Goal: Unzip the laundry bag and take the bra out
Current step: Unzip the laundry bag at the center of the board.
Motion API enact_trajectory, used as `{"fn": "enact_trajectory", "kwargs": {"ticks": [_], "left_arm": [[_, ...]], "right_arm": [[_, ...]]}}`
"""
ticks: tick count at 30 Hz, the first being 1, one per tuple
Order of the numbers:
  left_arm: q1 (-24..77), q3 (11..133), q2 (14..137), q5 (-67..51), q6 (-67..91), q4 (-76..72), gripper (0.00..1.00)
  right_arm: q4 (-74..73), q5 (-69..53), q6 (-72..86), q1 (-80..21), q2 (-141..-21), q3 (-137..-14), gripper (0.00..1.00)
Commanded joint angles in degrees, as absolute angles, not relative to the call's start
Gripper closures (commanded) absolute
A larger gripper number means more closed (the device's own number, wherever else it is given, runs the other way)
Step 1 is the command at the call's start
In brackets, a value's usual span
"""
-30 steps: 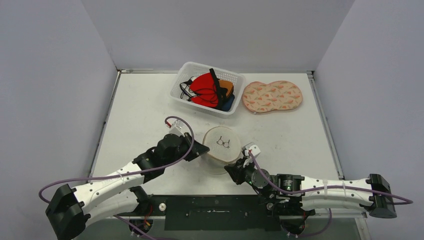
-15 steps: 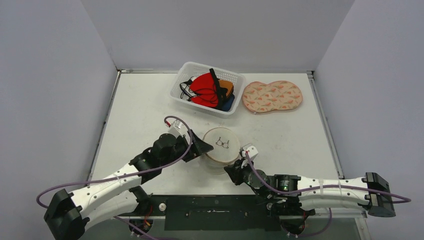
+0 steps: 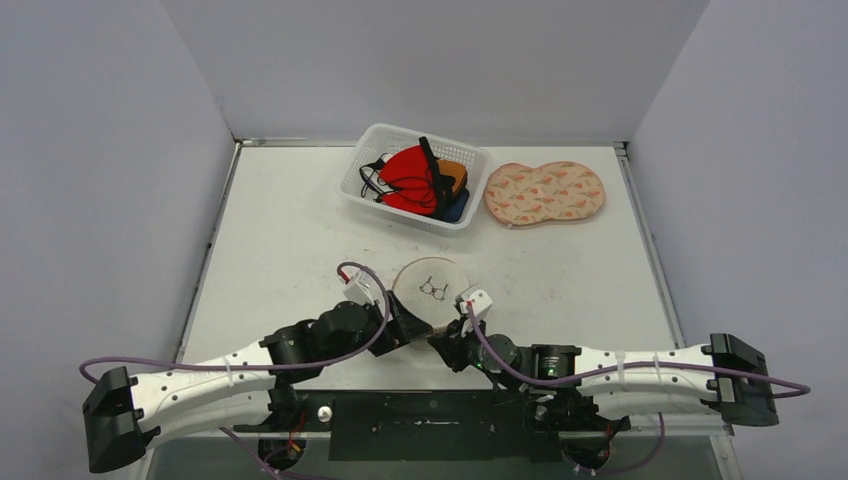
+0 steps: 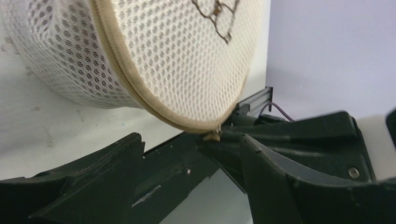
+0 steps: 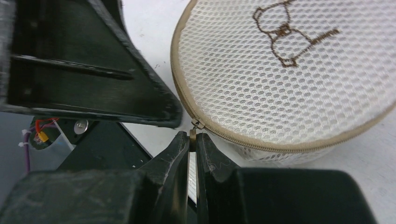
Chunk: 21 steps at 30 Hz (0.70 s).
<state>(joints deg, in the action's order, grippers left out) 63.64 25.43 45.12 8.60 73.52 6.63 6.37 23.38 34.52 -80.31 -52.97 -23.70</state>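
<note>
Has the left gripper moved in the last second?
Yes. The left gripper has drawn back toward its own base, farther from the white basket at the rear.

Two white arms [image 3: 200, 375] carry black joints [image 3: 335, 332], black end effectors [image 3: 415, 325] and looping purple cables [image 3: 352, 265]

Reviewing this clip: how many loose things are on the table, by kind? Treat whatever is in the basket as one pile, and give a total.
Round mesh laundry bag: 1
White basket: 1
Pile of clothes in the basket: 1 (separate pieces cannot be counted)
Peach patterned fabric piece: 1
Total: 4
</note>
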Motion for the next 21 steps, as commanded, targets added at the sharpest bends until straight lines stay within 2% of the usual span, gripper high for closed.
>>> {"fn": "enact_trajectory", "kwargs": {"ticks": [1,6,15,21], "left_arm": [[63.90,27.26,46.95,14.32,75.28,1.46,0.29],[63.75,27.25,47.68,17.31,75.89,0.80,0.41],[62.07,26.48,48.53,18.28,76.65,0.79,0.78],[60.51,25.89,47.43,17.91,76.42,1.34,0.95]], "right_arm": [[12.64,19.24,32.45,-80.55,-55.43,-27.34,0.95],[14.02,17.20,32.12,-80.60,-55.58,-27.07,0.95],[13.05,17.76,32.23,-80.60,-54.51,-26.17,0.95],[9.00,19.99,32.43,-80.60,-51.74,-26.00,0.95]]}}
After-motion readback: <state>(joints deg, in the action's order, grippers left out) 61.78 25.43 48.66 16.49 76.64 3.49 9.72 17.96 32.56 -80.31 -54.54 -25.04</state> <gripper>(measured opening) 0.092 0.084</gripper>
